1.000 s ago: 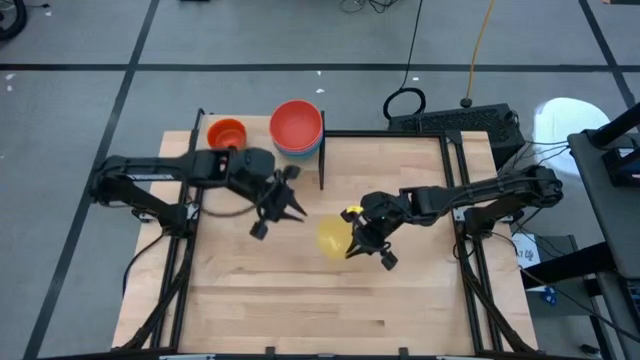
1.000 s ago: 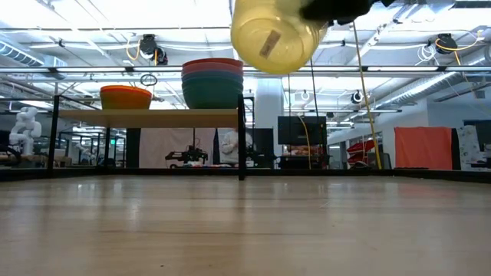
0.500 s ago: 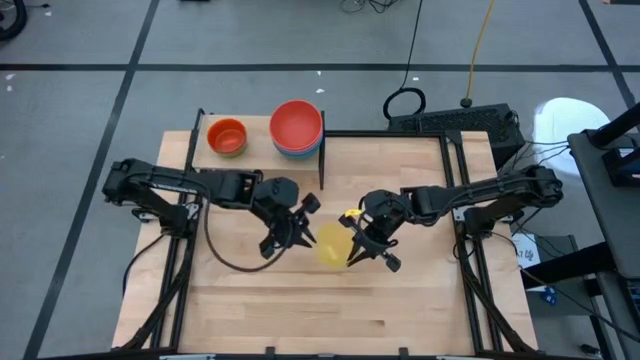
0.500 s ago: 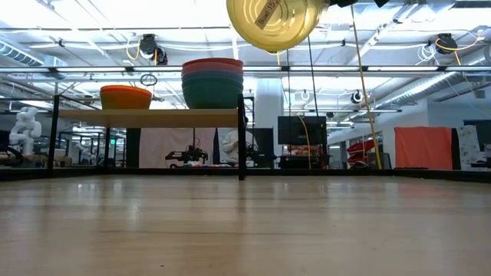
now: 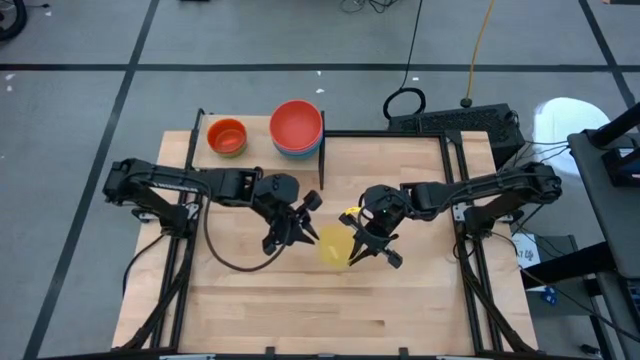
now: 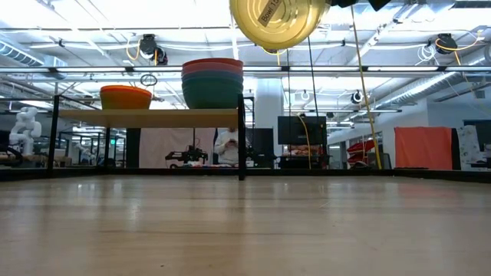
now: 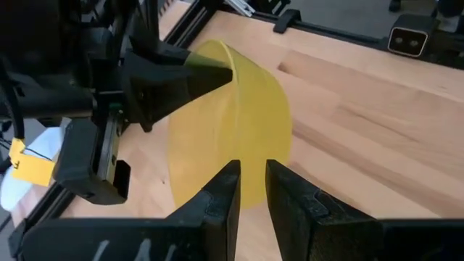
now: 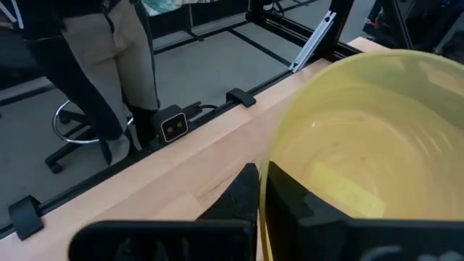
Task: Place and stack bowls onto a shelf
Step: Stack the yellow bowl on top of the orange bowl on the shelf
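A yellow bowl hangs in the air over the table's middle, tipped on its side with its labelled bottom toward the near edge. My right gripper is shut on it from the right. My left gripper meets it from the left, fingers nearly together. On the shelf at the far left stand an orange bowl and a nested stack of larger bowls with the red bowl on top. A green bowl is in view under the red one. My left gripper has the yellow bowl just ahead of its two fingers, which come level from the table's left and far side. The bowl is clear of the table. My right gripper pinches the bowl's rim, one finger inside and one outside, coming from the right. The bowl stays lifted and tipped on its side.
The shelf's black upright end bar stands just beyond the left gripper. A black cable loops on the table below the left arm. A person stands beyond the table edge. Bare wood lies toward the near edge.
My left gripper has moved from beside the shelf toward the near right, up to the yellow bowl, and has stayed there for the last half second. The bowl has risen a little and tipped further, so its bottom now faces the near edge squarely.
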{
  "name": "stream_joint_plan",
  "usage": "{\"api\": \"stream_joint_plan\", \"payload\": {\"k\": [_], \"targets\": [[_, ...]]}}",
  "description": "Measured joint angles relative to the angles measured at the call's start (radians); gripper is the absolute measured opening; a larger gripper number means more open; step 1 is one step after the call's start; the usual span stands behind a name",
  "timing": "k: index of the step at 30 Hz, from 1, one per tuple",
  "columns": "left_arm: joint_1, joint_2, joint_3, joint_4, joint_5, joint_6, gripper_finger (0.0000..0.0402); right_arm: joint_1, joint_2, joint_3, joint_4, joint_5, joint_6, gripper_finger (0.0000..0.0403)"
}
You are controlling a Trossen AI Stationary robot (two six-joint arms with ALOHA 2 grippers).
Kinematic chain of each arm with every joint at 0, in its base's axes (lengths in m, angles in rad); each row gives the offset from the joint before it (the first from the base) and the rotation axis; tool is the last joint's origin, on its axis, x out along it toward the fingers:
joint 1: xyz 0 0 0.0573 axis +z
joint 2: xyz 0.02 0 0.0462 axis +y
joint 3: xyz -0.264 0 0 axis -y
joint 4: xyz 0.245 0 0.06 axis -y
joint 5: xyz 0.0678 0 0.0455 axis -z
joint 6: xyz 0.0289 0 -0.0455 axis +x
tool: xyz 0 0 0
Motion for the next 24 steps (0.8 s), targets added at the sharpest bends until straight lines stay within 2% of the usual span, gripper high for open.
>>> {"api": "stream_joint_plan", "payload": {"k": [13,19,24], "targets": [[0.001,0.0,0.0,0.042,-0.011,0.014,0.0074,0.001,0.0,0.0,0.002,-0.001,0.005,0.0],[0.002,0.001,0.0,0.038,-0.013,-0.026,0.0074,0.001,0.0,0.0,0.002,-0.002,0.006,0.0],[0.001,0.009,0.001,0.037,0.048,-0.06,0.0074,0.001,0.0,0.0,0.001,-0.003,0.006,0.0]]}}
